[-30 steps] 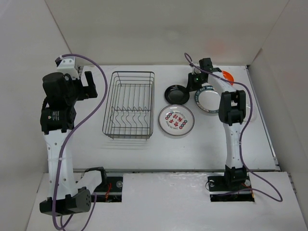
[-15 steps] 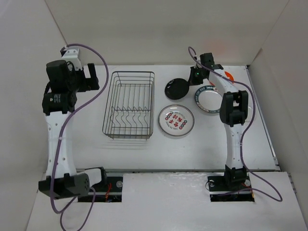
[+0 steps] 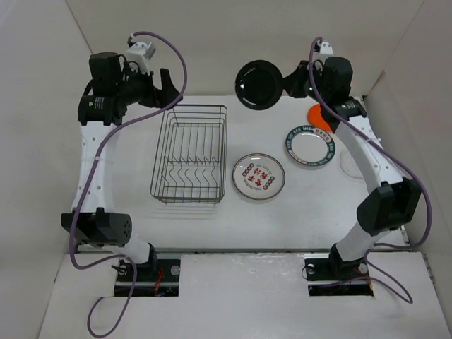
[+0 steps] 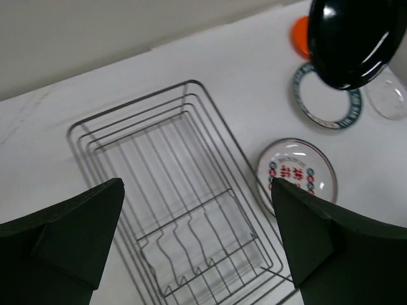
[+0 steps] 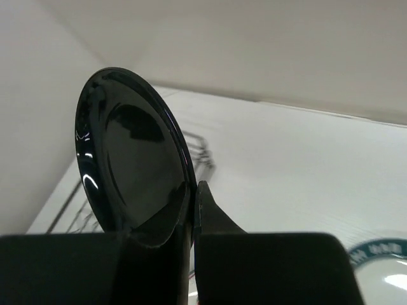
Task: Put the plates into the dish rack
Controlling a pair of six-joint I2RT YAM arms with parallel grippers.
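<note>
None of the five plates is in the dish rack [image 3: 189,152] yet. The right claw [image 3: 288,83] pinches the small black plate [image 3: 258,85] by its rim, holding it upright high above the table [image 3: 212,219], with the arm raised and reaching leftward. The other plates [image 3: 259,176] lie right of the rack. The left claw [image 3: 168,83] hangs spread wide above the rack's far end, holding nothing.

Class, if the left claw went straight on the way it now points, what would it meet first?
Hard to say, but probably not the dish rack: the open left claw points nearly level, high up, and would pass over it.
</note>
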